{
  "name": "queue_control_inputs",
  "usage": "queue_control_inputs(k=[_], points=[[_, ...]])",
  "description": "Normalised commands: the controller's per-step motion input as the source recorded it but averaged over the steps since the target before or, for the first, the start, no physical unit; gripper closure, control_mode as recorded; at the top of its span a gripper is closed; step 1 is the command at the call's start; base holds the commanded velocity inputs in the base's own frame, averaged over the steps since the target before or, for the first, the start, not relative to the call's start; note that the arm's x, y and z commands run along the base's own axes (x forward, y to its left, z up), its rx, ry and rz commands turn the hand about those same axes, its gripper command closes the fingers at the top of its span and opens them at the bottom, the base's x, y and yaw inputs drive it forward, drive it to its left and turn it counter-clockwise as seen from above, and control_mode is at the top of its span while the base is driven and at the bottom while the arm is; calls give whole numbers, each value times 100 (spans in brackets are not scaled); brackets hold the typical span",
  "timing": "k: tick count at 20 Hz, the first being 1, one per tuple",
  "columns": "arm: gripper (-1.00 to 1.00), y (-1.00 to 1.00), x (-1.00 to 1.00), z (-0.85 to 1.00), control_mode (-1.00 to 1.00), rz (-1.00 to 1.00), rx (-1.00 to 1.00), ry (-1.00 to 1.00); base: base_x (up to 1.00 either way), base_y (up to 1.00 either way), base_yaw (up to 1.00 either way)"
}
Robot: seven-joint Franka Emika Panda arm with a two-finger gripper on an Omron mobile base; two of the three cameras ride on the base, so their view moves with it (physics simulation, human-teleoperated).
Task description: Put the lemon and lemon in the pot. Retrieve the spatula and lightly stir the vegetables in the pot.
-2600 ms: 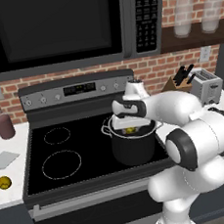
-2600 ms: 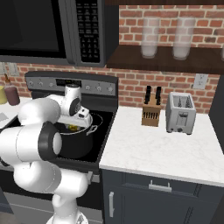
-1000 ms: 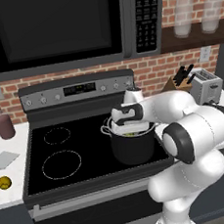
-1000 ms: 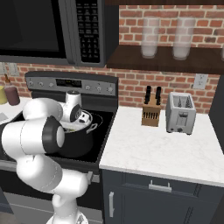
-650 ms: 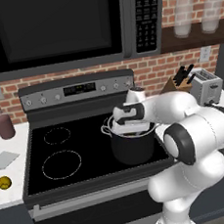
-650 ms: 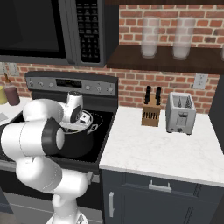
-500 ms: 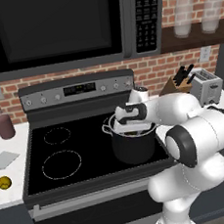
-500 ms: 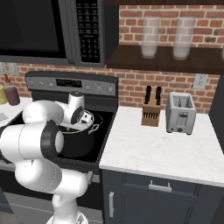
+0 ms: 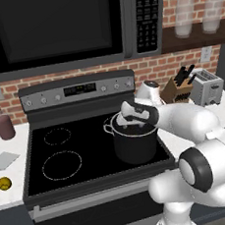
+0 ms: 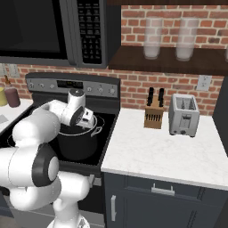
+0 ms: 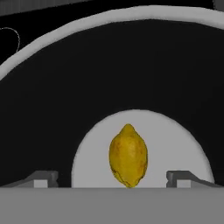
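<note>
**Yellow fruit at two ends of the range**

Yellow showed first at the far left: we saw one lemon [image 9: 4, 183] on the white counter [image 9: 10, 193], near the spatula [image 9: 3, 160]. Rightward lay the black glass stove [image 9: 65, 159], its panel markings too small for us to read. On its right front burner stood the pot [image 9: 136, 149], the other lemon [image 11: 128, 156] lying free on its pale floor. Over it hung the gripper [image 11: 111, 177], spread wide and empty. Brick wall backed the toaster [image 10: 183, 115] and knife block [image 10: 153, 116].
</note>
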Motion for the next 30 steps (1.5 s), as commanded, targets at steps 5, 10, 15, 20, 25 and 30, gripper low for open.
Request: queue_control_inputs(k=[5,10,15,20,25,30], points=[[-100,6,-2,64,-100,0,0,-3,0,0,0],[-100,0,-37,100,-100,0,0,0,0,0,0],[-100,0,-65,100,-100,-2,0,4,0,0,0],[-100,-3,-93,83,-100,-4,-3,8,0,0,0],[-100,-6,-97,68,-100,-5,-6,4,0,0,0],[-100,-12,-31,29,-100,-7,-3,11,0,0,0]])
